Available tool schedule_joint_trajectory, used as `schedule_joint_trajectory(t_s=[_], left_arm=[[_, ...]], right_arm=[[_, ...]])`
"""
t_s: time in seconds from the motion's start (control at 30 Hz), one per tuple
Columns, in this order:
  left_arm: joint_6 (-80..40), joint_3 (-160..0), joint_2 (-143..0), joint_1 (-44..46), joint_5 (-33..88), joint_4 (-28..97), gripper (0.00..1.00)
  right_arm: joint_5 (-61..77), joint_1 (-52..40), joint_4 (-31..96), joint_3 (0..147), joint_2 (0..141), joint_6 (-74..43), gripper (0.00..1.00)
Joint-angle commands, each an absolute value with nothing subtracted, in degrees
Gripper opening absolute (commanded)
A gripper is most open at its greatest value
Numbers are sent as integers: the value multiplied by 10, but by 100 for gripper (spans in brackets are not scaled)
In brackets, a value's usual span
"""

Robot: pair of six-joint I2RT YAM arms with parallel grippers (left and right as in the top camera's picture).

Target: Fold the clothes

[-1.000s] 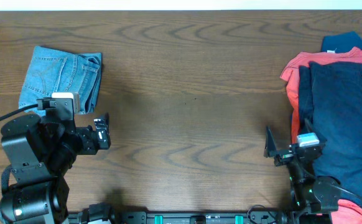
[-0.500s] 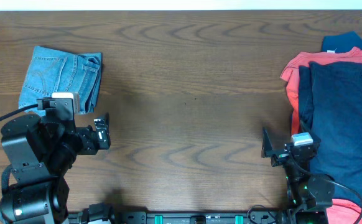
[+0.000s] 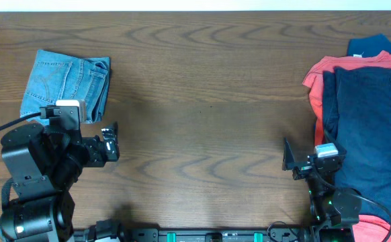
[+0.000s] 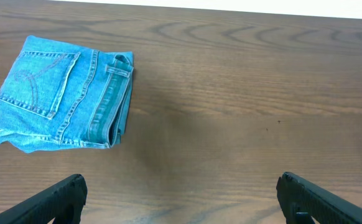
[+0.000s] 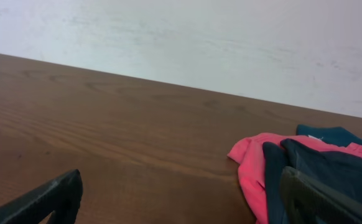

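The jeans [image 3: 66, 84] lie folded on the counter [image 3: 202, 81], apparently set aside as done. Just right of and nearer than the jeans, the left claw [image 3: 111, 141] hangs released and empty. Far right of the jeans, the right claw [image 3: 291, 160] is spread empty beside the navy garment [image 3: 370, 128], which lies heaped over the coral-red garment [image 3: 316, 74] and teal garment [image 3: 370, 46], likely next.

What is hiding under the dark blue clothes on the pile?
Under the navy garment, a coral-red garment peeks out at its left and top edges, and a teal garment shows beyond that. Anything else beneath is covered.
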State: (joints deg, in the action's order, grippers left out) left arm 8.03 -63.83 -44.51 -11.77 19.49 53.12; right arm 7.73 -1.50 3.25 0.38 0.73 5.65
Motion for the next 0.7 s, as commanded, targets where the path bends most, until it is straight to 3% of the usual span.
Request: schedule_joint_trajectory(t_s=[0.0,0.17,0.3,0.67], left_arm=[[92,-641,-445,-114,194,531,98],[92,-639,-423,-101,185,539,98],[94,-628,-382,-72,107,525,98],[89,-403,-191,-14,34,300,98]], right_arm=[[80,-9,34,3,3,63,99],[80,-9,34,3,3,62,99],[80,-9,34,3,3,63,99],[80,-9,34,3,3,63,99]])
